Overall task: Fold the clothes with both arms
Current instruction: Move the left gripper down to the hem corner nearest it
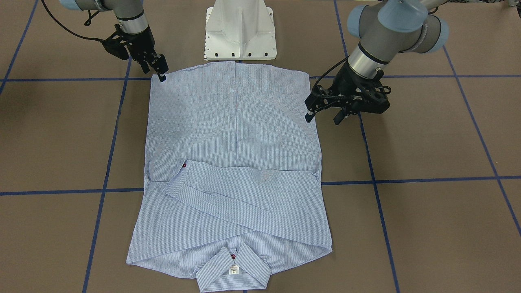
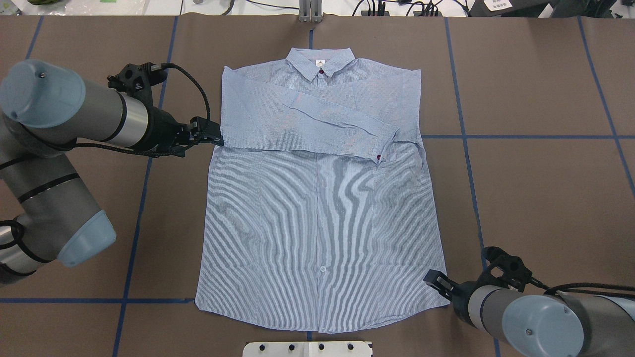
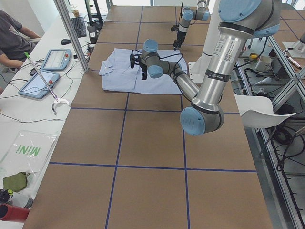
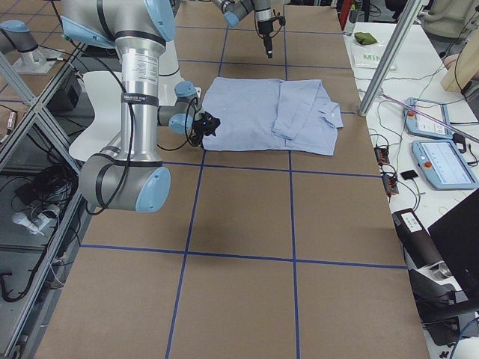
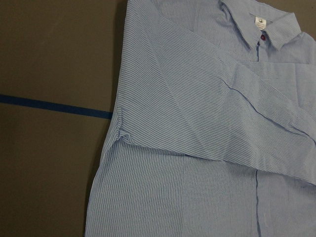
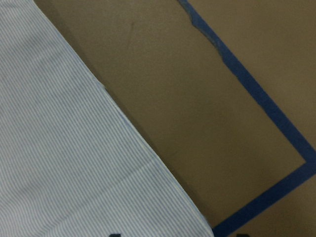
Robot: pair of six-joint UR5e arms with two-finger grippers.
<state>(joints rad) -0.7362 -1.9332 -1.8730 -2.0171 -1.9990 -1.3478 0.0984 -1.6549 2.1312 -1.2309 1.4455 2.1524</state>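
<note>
The blue-and-white striped shirt (image 1: 236, 134) lies flat on the brown table, collar and white neck label (image 2: 320, 62) at the far side, hem toward the robot. Both sleeves are folded across the chest, one cuff with a dark red button (image 2: 379, 157). My left gripper (image 1: 324, 117) is open and empty, raised beside the shirt's side edge near the sleeve fold (image 2: 213, 136). The left wrist view shows the shirt (image 5: 197, 123) and bare table beside it. My right gripper (image 1: 162, 73) is low at the hem corner (image 2: 436, 281), open, its dark fingertips (image 6: 113, 234) just showing by the shirt's edge (image 6: 59, 163).
The white pedestal base (image 1: 240, 32) stands just behind the hem. Blue tape lines (image 1: 407, 180) cross the brown table. In the exterior left view an operators' bench with tablets (image 3: 52, 59) and a seated person (image 3: 14, 38) runs along the far side.
</note>
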